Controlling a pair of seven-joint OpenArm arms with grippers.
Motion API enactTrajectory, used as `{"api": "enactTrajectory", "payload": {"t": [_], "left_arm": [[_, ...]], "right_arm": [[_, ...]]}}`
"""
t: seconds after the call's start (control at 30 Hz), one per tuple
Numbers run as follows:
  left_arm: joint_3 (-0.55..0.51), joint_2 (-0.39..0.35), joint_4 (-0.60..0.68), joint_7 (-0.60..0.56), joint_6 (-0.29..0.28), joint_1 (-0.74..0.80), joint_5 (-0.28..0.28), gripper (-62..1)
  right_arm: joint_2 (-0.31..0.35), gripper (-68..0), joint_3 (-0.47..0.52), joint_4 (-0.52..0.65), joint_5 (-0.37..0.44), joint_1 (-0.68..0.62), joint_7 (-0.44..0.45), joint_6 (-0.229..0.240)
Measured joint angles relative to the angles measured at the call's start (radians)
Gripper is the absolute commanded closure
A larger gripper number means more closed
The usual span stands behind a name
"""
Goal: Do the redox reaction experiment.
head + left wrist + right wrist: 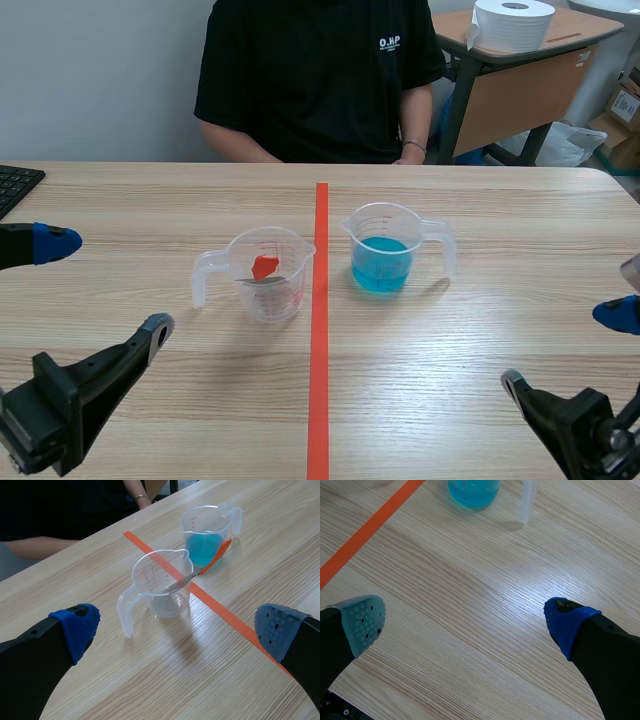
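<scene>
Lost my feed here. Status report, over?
Left gripper, right gripper: open, empty. Blue-liquid measuring cup and clear measuring cup with orange-handled tool: upright, untouched. Nothing in the way.

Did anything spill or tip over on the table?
No. The blue-liquid cup and the clear cup both stand upright, with no puddles on the table. An orange-handled tool just leans inside the clear cup.

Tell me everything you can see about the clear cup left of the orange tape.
The clear cup looks like plastic, with red scale marks, a spout and a handle on its left-arm side. It stands upright on the table, just beside the tape. No coloured liquid shows inside. A slim grey tool with an orange end leans in it, over the rim.
</scene>
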Motion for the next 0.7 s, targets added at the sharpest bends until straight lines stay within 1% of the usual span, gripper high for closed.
{"api": "enactTrajectory", "payload": {"t": [0.63, 0.7], "left_arm": [[0.000, 0.000, 0.000, 0.000, 0.000, 0.000, 0.000, -62.3], [0.000, 0.000, 0.000, 0.000, 0.013, 0.000, 0.000, -62.3]], "right_arm": [[0.000, -67.9, 0.000, 0.000, 0.000, 0.000, 0.000, 0.008], [0.000, -67.9, 0.000, 0.000, 0.000, 0.000, 0.000, 0.008]]}}
